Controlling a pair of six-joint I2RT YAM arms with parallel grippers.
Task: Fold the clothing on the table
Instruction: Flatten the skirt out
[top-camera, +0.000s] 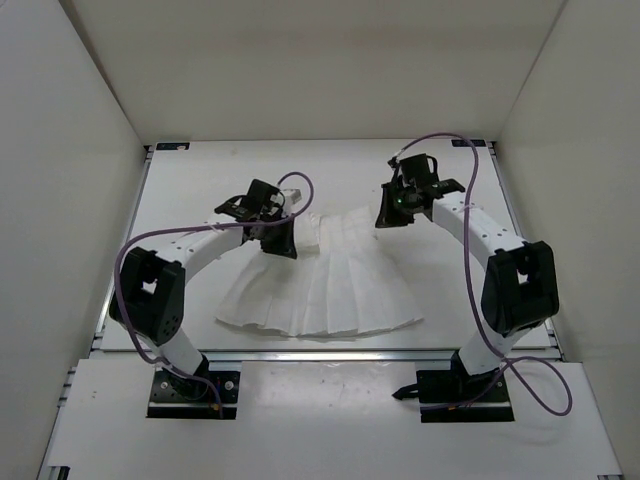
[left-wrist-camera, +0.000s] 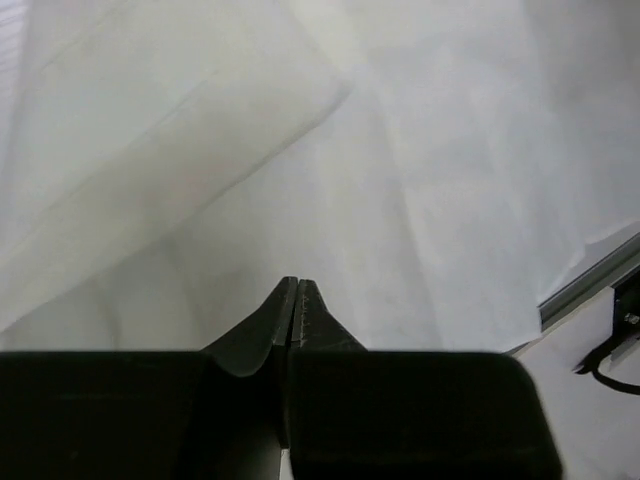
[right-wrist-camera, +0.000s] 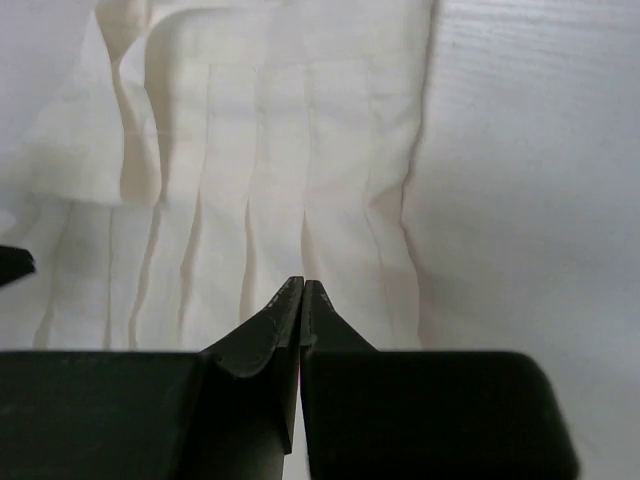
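The clothing is a white pleated, flared garment lying flat on the table, its narrow waist end toward the back. My left gripper hovers at the waist's left corner. In the left wrist view its jaws stand together with nothing between them, and a fold of the clothing lies beyond. My right gripper is at the waist's right corner. In the right wrist view it is shut and empty, just above the pleats.
White walls close in the table on the left, back and right. Metal rails run along the table's edges, with black brackets at the back corners. Purple cables loop off both arms. Bare table lies to the right of the garment.
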